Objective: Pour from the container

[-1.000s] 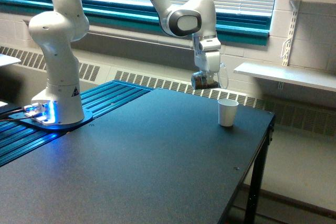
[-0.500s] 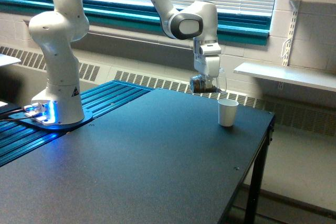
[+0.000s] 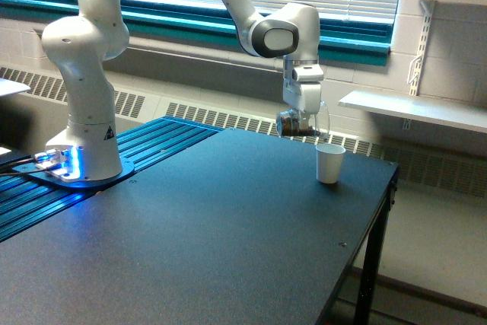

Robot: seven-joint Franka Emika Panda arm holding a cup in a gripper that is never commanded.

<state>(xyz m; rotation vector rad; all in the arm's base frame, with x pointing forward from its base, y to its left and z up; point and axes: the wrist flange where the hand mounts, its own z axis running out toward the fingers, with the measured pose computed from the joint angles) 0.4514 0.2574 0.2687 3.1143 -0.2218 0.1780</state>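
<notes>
The tool grips a clear plastic container of brown granules, tipped above a white paper cup on the matte black table.

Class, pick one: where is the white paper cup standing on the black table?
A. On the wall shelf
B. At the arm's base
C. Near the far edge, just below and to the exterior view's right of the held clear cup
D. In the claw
C: the white paper cup stands upright on the black table, just below and right of the clear cup held in the claw.
</notes>
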